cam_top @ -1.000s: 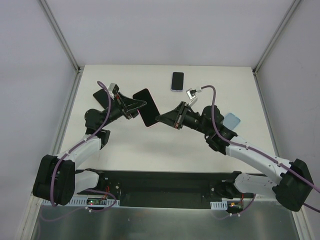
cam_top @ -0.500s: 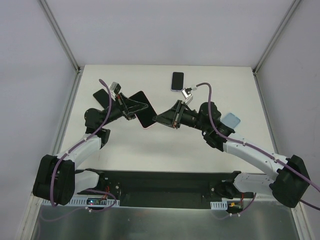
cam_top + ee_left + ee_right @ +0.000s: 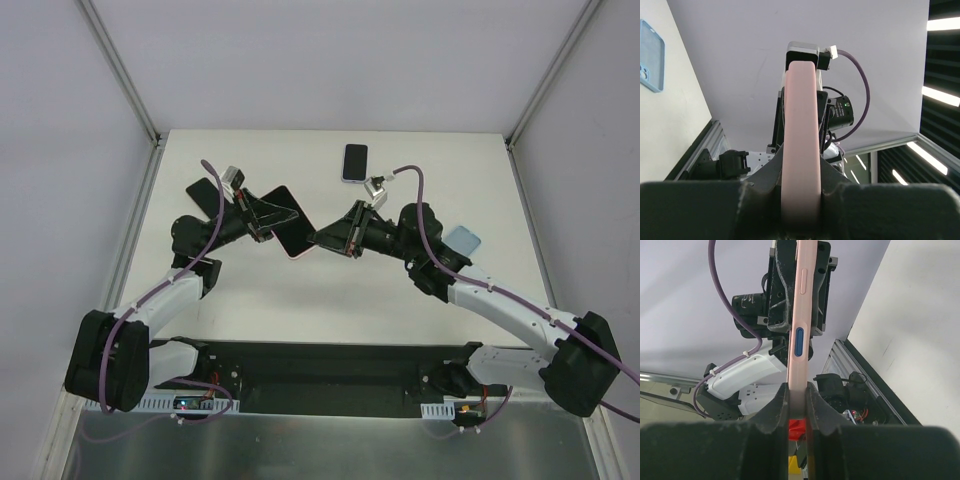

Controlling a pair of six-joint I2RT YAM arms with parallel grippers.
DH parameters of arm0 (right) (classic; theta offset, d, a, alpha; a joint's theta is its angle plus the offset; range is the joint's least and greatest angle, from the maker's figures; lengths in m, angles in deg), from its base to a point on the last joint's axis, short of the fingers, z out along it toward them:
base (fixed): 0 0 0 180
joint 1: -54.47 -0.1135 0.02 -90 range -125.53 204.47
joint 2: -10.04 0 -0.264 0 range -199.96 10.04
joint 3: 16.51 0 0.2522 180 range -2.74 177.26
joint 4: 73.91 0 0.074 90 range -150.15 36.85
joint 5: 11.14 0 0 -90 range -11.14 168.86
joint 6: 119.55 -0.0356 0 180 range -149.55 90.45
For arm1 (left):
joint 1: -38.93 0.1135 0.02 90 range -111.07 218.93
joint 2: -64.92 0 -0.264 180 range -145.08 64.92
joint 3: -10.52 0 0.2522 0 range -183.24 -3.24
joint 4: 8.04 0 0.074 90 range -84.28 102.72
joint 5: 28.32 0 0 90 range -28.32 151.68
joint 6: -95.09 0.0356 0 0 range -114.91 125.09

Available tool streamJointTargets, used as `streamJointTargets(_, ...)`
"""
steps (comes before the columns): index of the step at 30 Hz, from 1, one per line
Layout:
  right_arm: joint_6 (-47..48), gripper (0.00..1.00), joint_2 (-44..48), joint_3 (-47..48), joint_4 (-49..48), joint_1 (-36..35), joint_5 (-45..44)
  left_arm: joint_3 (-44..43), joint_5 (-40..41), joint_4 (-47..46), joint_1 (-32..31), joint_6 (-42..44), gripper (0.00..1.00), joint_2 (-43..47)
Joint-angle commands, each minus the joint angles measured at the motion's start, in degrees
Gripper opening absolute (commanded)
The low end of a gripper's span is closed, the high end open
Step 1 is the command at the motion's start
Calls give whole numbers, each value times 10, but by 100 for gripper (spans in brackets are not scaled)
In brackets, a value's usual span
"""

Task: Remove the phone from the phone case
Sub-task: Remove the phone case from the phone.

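The phone [image 3: 285, 218], dark screen up, sits in a pink phone case [image 3: 297, 254] and is held in the air between both arms. My left gripper [image 3: 270, 222] is shut on the case's left edge; its pink side [image 3: 801, 145] runs up between the jaws of the left gripper [image 3: 801, 200]. From the other side my right gripper [image 3: 316, 238] is shut on the case. The case's thin side [image 3: 800, 315], with its blue button, rises out of the right gripper [image 3: 797, 402].
A second phone [image 3: 355, 162] in a pale case lies at the back of the white table [image 3: 330, 290]. A light blue case [image 3: 463, 240] lies by the right arm and shows in the left wrist view as the same blue case [image 3: 651, 55]. A dark phone [image 3: 203, 195] lies under the left arm.
My left gripper has closed on the case's edge. The phone has shifted a little to the left, and the right arm followed it.
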Motion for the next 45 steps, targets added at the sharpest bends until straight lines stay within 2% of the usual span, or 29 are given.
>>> streamJointTargets(1, 17, 24, 21, 2, -4, 12, -8, -6, 14, -23, -4, -16, 0, 34)
streamJointTargets(2, 17, 34, 23, -1, -4, 12, -13, -7, 13, -19, -4, -15, 0, 35)
streamJointTargets(3, 17, 37, 27, -5, -4, 12, -16, -9, 15, -19, -4, -15, 0, 34)
streamJointTargets(6, 10, 38, 41, -13, -13, 13, -22, -9, 17, -23, -3, -18, 0, 30)
streamJointTargets(10, -4, 29, 57, -28, -26, 17, -24, -10, 19, -36, -3, -24, 0, 24)
streamJointTargets(16, -29, 28, 47, -35, -63, 19, -9, -10, 21, -37, -3, -25, 0, 23)
streamJointTargets(18, -37, 33, 38, -38, -84, 18, -4, -10, 21, -36, -3, -25, 0, 25)
streamJointTargets(19, -46, 40, 35, -39, -99, 18, 1, -10, 23, -35, -3, -24, 0, 25)
streamJointTargets(24, -55, 41, 22, -42, -120, 16, 8, -9, 23, -35, -3, -23, 0, 25)
streamJointTargets(27, -55, 36, 19, -40, -121, 15, 9, -10, 24, -35, -2, -23, 0, 25)
streamJointTargets(28, -55, 29, 19, -40, -123, 14, 10, -10, 23, -35, -2, -23, 0, 23)
streamJointTargets(33, -61, 12, 18, -43, -134, 14, 12, -12, 26, -34, -2, -23, 0, 23)
streamJointTargets(34, -62, 4, 18, -44, -142, 14, 14, -11, 26, -34, -2, -23, 0, 22)
streamJointTargets(35, -65, 1, 18, -44, -147, 15, 15, -10, 27, -34, -1, -23, 0, 22)
streamJointTargets(39, -75, 1, 22, -44, -180, 7, 20, -10, 31, -33, -1, -20, 0, 13)
streamJointTargets(41, -74, 1, 19, -38, -228, 1, 28, -6, 33, -44, -1, -23, 0, -4)
streamJointTargets(45, -74, 1, 1, -18, -337, -19, 57, 10, 48, -145, -1, -83, 0, -59)
